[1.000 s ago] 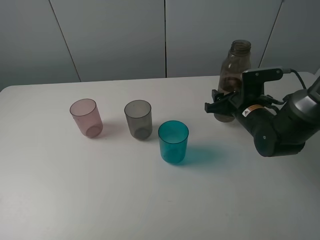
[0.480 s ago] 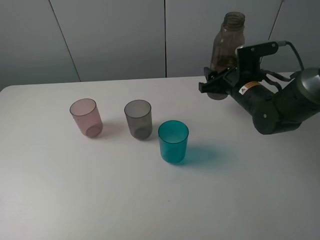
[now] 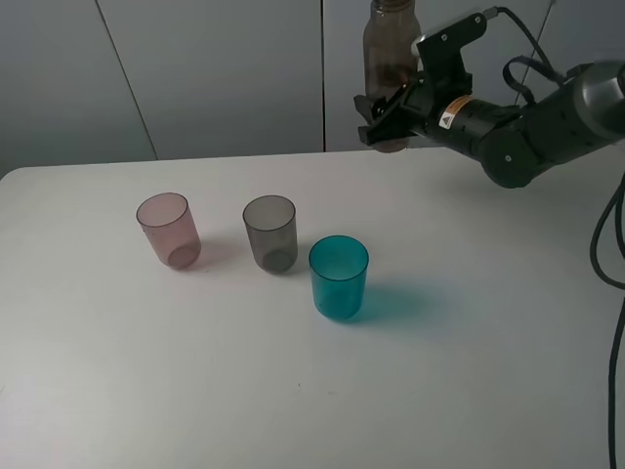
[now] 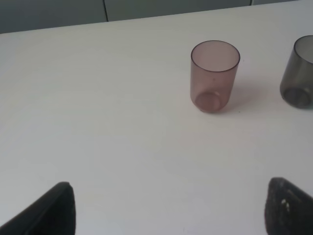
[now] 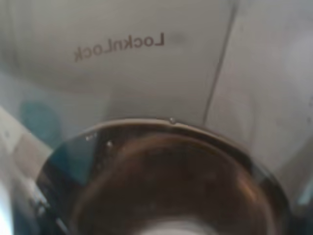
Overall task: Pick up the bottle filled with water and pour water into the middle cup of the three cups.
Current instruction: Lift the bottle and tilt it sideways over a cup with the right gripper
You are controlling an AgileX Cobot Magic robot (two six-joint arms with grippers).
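Smoky brown bottle [image 3: 391, 44] pinched near base by right tool [image 3: 377, 122], seemingly upright, clear of table [image 3: 469, 371]; left tool [image 4: 171, 211] spread.

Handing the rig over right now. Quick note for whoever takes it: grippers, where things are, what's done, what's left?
Right gripper: shut on the bottle, which is upright and off the table, behind the cups.
Left gripper: open, holding nothing, facing the pink cup.
Cups: the pink cup, middle cup and teal cup all stand upright and look empty.
Done: bottle picked up.
Left: carry it over the middle cup, then tip and pour.
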